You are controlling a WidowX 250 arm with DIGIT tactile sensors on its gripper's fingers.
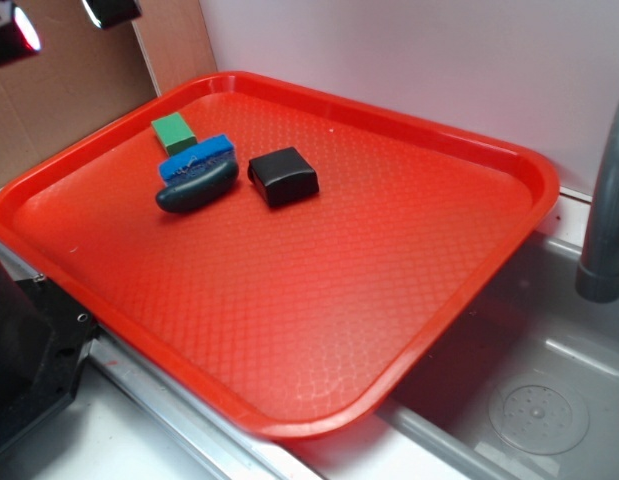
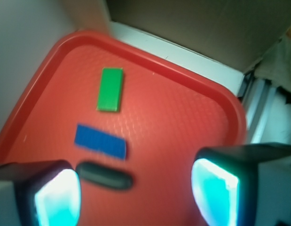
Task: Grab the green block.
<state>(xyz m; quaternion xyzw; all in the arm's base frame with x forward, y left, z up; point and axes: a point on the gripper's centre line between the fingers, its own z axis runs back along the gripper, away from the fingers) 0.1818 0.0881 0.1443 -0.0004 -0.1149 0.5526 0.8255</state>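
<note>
The green block point(image 1: 174, 133) lies flat near the far-left corner of the red tray point(image 1: 319, 330), just behind a blue block and a dark, rounded object. In the wrist view the green block point(image 2: 110, 89) sits well ahead of my gripper point(image 2: 136, 197), beyond the blue block. The gripper is open, its two glowing pads wide apart with nothing between them, and it hangs high above the tray point(image 2: 183, 127). In the exterior view only its two dark fingertips point(image 1: 111, 10) show at the top-left edge.
A black block point(image 1: 283, 176) lies to the right of the dark, rounded object. The tray rests over a grey sink point(image 1: 539, 400) with a faucet point(image 1: 609, 200) at the right. Cardboard point(image 1: 69, 100) and a white wall stand behind. Black robot hardware point(image 1: 19, 350) sits at the lower left.
</note>
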